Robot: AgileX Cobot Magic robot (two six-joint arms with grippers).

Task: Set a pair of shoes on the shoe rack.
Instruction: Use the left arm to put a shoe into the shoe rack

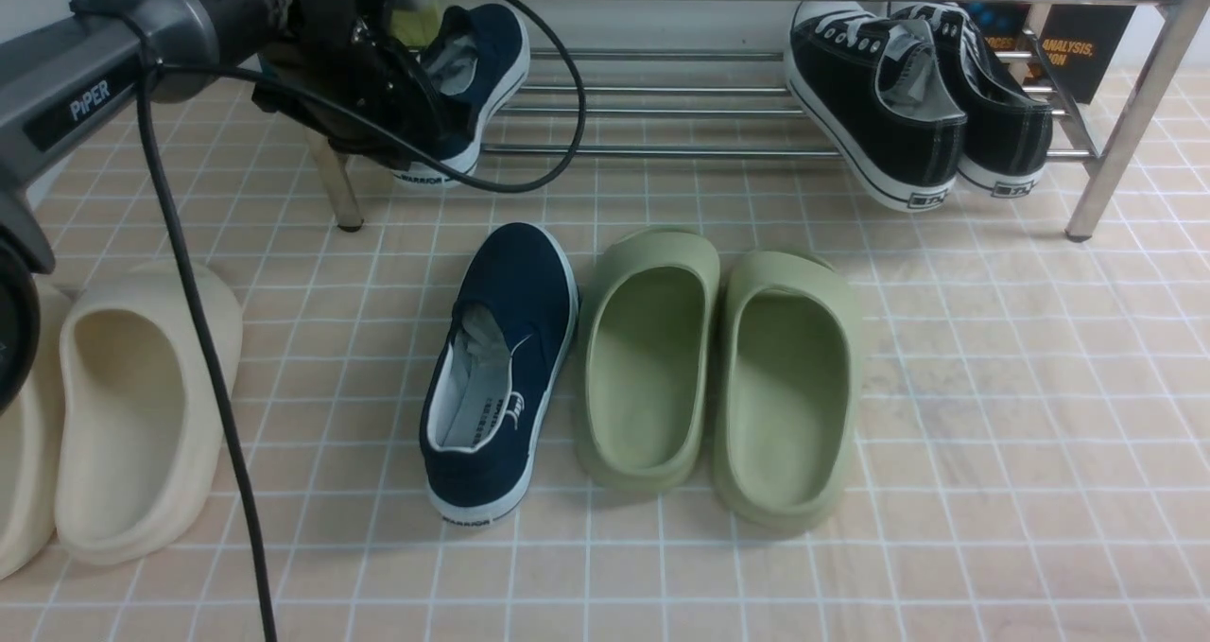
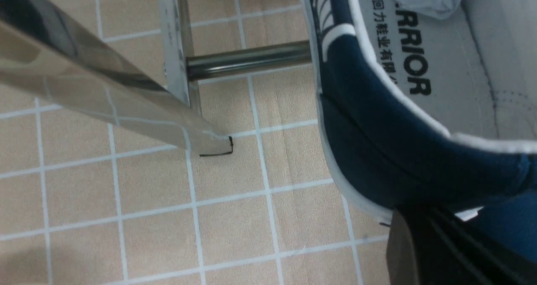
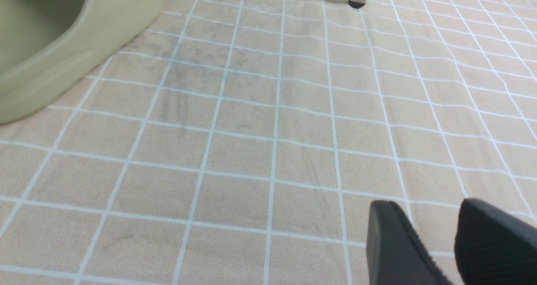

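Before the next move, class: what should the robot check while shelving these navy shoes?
First navy shoe on the shoe rack: ok, tilted, heel at the front rail.
Left gripper free of it: cannot tell; shut at the heel.
Second navy shoe reachable: ok, upright on the floor beside the green slippers.
Right gripper ready: ok, open, holding nothing.
Rack room beside the first shoe: ok, bare rails up to the black sneakers.

Left arm (image 1: 95, 65), grey and black metal, lettered PiPER: reaches from the robot's left side forward and inward, wrist raised, ending in the black left gripper (image 1: 406, 112), jaws closed. One dark finger (image 2: 419, 251) of it shows in the left wrist view. Right gripper (image 3: 444, 251), black, textured inner pad: angled downward, its two fingers (image 3: 394, 243) parted with a clear gap between them.
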